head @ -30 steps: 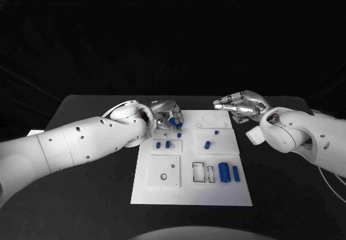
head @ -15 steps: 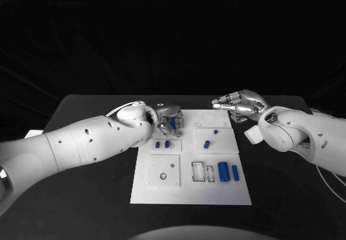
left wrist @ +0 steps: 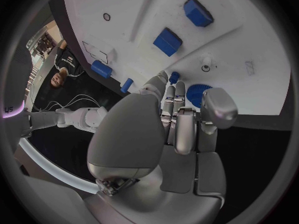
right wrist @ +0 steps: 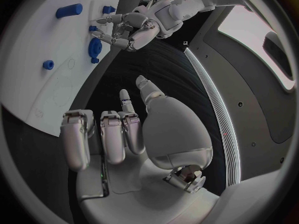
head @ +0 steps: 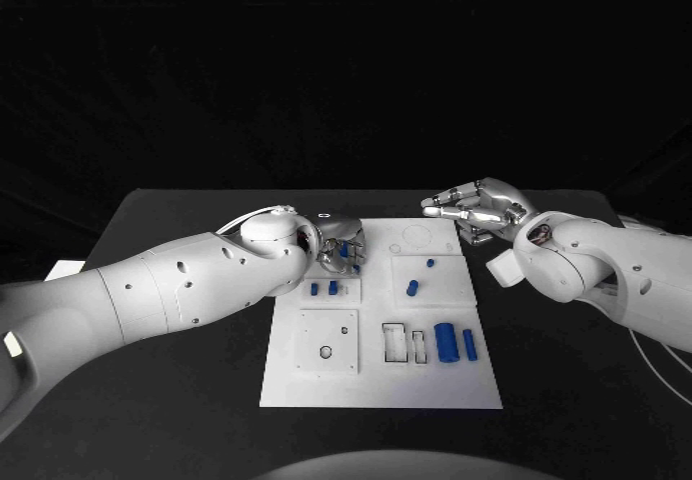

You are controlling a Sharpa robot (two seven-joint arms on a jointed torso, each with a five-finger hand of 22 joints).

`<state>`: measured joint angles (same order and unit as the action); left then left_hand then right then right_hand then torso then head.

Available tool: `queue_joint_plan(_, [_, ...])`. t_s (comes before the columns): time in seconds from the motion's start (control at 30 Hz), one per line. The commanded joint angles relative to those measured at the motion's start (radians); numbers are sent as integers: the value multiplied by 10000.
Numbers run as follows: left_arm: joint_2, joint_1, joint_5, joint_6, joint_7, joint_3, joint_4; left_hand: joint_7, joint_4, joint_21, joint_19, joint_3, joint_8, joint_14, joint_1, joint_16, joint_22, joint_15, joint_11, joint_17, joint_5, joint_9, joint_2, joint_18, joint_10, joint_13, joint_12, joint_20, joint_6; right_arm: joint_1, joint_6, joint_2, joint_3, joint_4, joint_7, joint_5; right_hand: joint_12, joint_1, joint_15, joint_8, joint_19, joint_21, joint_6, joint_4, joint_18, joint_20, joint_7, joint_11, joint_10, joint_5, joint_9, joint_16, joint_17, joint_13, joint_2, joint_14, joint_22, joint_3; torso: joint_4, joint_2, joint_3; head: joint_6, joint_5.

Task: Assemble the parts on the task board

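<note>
The bench (head: 173, 360) looks matt black and smooth, and the task board (head: 381, 385) on it is a flat white plate with a dull, plastic-like finish. The blue parts (head: 447, 342) look like smooth matt plastic. Both arms wear glossy white shells, while the left hand (left wrist: 181, 129) and right hand (right wrist: 118, 134) have satin silver fingers (right wrist: 76, 144) like brushed metal.

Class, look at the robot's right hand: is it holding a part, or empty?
Empty. The right hand hovers off the task board edge with fingers curled in; the right wrist view shows nothing between them.
</note>
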<state>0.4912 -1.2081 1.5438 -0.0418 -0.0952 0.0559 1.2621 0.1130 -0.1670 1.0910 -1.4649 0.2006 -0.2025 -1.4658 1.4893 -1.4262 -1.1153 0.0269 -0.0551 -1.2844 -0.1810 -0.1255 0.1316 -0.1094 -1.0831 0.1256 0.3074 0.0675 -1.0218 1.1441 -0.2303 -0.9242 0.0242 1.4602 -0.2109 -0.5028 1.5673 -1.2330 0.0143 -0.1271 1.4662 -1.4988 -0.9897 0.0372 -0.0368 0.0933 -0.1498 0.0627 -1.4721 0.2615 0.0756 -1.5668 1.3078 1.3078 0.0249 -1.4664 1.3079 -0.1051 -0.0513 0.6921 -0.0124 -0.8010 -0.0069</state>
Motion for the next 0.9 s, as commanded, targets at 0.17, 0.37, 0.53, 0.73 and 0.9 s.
queue_joint_plan(0.17, [-132,37,133,63,-22,-1,-221,19,23,70,-286,247,126,-514,143,-5,-57,27,-7,32,26,41,-26,119,-174,-119,-193,-23,-149,-9,155,28,1,7,-86,-21,35,-13,-86,16,201,60,67,12,-17,90,-7,25,-987,35,-13,-40,2630,2630,-91,-1044,976,41,-3,1,-6,9,-20])
queue_joint_plan(0.37, [-182,44,134,118,-21,-2,-292,27,51,88,-274,417,179,-514,164,-16,-88,14,-16,40,26,59,-37,118,-227,-187,-306,-15,-209,-9,164,29,1,8,-86,-21,35,-13,-86,16,201,60,67,12,-17,90,-7,25,-987,35,-13,-40,2630,2630,-91,-1044,976,41,-11,-4,-6,-8,-34])
queue_joint_plan(0.53, [-242,55,127,172,-14,-1,-327,35,57,101,-272,474,195,-514,163,-20,-105,7,-22,41,26,64,-43,120,-245,-208,-340,-12,-229,-9,172,31,1,10,-82,-21,35,-13,-86,16,201,60,67,12,-17,90,-7,25,-987,35,-13,-40,2630,2630,-91,-1044,976,41,-5,-4,-2,-22,-33])
queue_joint_plan(0.73, [-299,89,101,224,-29,-1,-359,42,60,105,-267,540,211,-513,156,-21,-114,1,-29,50,26,69,-55,120,-270,-230,-375,-7,-255,-10,184,35,1,10,-79,-21,35,-13,-86,16,201,60,67,12,-17,90,-7,25,-987,35,-13,-40,2630,2630,-91,-1044,976,41,-12,-8,-5,-28,-48])
queue_joint_plan(0.9, [-337,111,76,308,-71,-1,-379,43,72,112,-264,601,224,-514,154,-28,-126,-1,-27,48,28,73,-57,120,-312,-245,-398,-4,-283,-10,199,45,1,12,-78,-21,35,-13,-86,16,201,60,67,12,-17,90,-7,25,-987,35,-13,-40,2630,2630,-91,-1044,976,41,-11,-9,-4,-27,-56])
